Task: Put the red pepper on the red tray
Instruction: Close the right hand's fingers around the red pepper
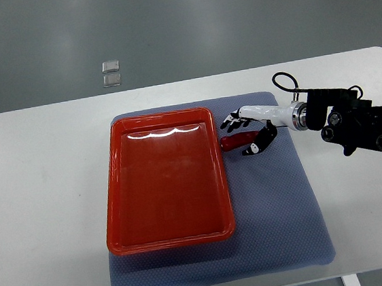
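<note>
Red plastic, glossy under the lights: red tray [165, 187] lying flat on a blue-grey mat [273, 209], long side running away from the robot, taking up the mat's left and middle part. Holding nothing inside, only glare along the far wall.

Red pepper [236, 140] lying on the mat just beside the tray's far right corner, outside the rim, long and narrow, stretching roughly left to right. Not on the tray yet.

Reaching in from the picture's right edge: right hand [250, 131], white palm with black fingers [230, 120], set over the pepper's right end. Upper fingers extending past the far side of the pepper, thumb and lower fingers curling at the near side by its right end, so closing around the pepper from both sides but still partly open, not gripping it yet. Pepper's left end sticking out free toward the tray.

Behind the hand, a white forearm section, a metal ring and a black wrist assembly [360, 125] with a looping black cable [283, 78], hanging above the white counter [46, 199].

Mat lying square on the counter, reaching to its near edge. Beyond the counter's far edge, two small clear squares [111, 72] sitting on the grey floor [198, 19].
</note>
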`<state>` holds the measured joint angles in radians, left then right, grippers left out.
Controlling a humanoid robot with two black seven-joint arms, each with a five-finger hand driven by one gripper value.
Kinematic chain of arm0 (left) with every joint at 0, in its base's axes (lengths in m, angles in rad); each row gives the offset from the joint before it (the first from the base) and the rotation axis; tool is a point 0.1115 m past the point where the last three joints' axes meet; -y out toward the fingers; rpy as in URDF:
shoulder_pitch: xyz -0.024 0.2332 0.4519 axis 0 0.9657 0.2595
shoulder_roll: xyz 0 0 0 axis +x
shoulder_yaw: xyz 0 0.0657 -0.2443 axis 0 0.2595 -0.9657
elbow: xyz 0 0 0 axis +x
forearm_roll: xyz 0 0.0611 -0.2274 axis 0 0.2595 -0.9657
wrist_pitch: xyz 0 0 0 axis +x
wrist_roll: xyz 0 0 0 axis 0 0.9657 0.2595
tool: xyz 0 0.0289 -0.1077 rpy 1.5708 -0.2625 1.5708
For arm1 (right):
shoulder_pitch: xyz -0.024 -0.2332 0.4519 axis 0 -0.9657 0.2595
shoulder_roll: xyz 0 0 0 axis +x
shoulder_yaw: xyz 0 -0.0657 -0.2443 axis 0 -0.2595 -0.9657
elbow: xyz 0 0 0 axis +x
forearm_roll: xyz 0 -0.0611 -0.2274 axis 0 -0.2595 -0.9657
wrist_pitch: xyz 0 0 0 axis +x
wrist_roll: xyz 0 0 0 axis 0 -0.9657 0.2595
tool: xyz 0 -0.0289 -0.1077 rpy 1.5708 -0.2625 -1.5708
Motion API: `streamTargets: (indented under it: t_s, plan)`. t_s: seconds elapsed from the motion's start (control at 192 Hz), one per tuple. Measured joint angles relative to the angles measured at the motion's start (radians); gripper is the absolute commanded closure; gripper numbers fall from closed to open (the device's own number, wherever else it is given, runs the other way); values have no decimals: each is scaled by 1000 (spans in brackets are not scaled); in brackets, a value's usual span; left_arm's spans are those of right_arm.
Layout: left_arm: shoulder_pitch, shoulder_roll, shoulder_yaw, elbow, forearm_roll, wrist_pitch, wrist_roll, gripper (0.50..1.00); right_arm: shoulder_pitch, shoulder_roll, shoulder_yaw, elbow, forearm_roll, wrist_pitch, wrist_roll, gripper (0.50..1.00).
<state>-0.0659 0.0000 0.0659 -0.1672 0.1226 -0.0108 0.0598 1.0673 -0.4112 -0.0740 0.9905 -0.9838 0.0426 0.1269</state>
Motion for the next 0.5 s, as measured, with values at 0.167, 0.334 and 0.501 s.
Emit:
streamTargets:
  t_s: [0.167, 0.334, 0.501]
  plan:
    - [0, 0, 0, 0, 0, 0, 0, 500, -12, 13, 0, -18, -11, -11, -9, 738]
    - [0, 0, 1, 0, 0, 0, 0, 500, -22, 20, -1, -25, -25, -14, -10, 809]
    - [0, 0, 1, 0, 0, 0, 0, 500, -24, 26, -11, -27, -28, -15, -12, 983]
